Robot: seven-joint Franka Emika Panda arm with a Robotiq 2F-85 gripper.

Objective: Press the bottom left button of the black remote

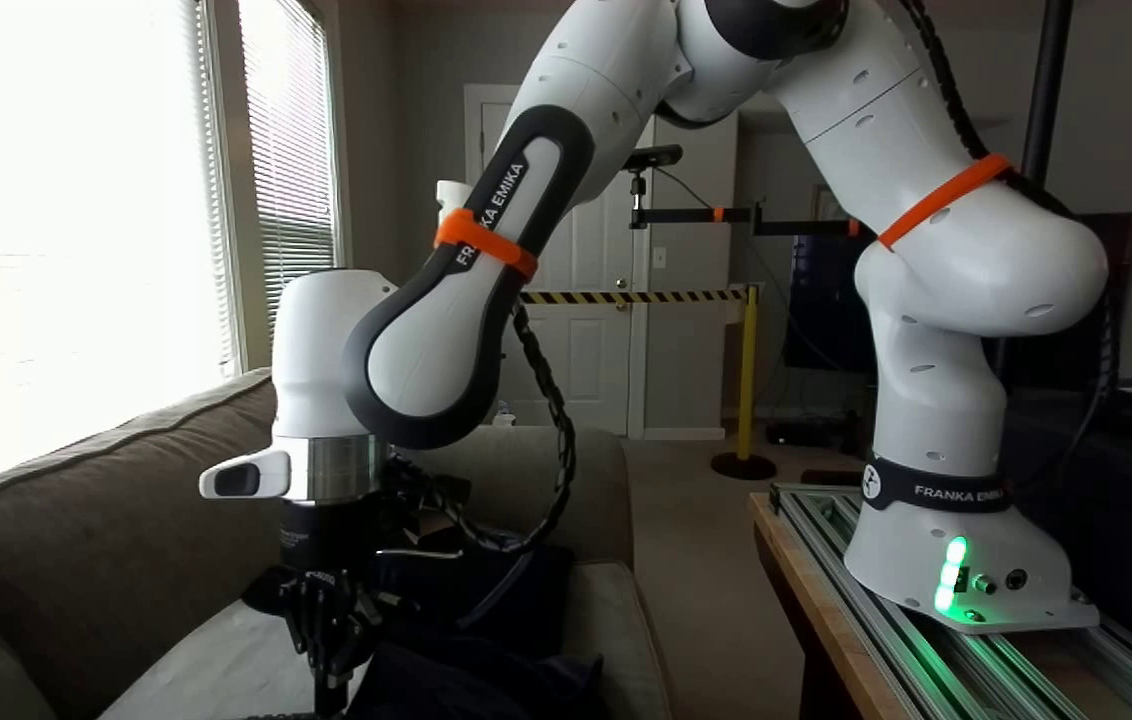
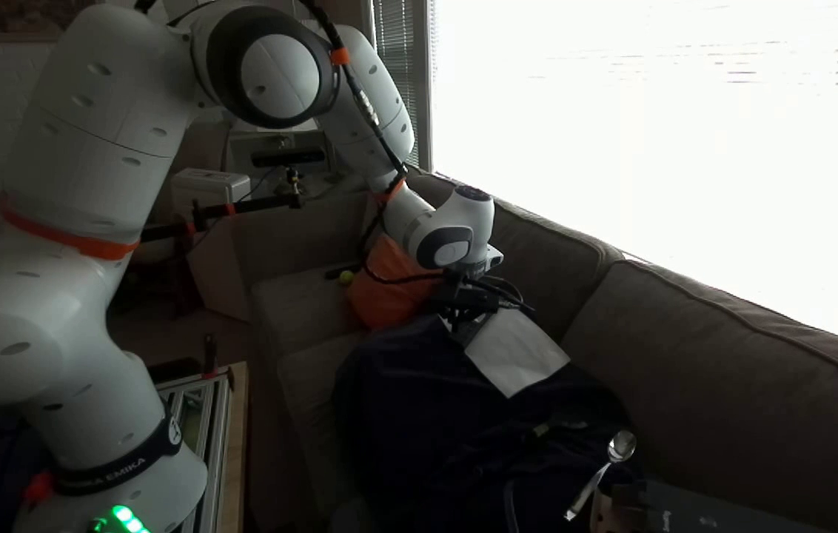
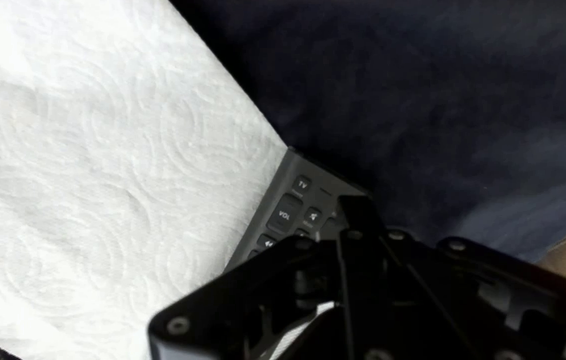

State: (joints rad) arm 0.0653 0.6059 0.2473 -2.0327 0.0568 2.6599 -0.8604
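Note:
In the wrist view the black remote lies tilted between a white paper towel and dark blue cloth. Its TV, VOL and mute buttons show. Its lower part is hidden behind my gripper. The fingers are together with nothing between them, and the tip overlaps the remote's right side near its upper end. I cannot tell whether it touches. In the exterior views the gripper points down over the couch. I cannot make out the remote there.
In an exterior view the paper towel lies on the cloth on the couch. An orange object and a yellow-green ball lie beyond the gripper. A spoon lies at the near end. The couch back rises beside the gripper.

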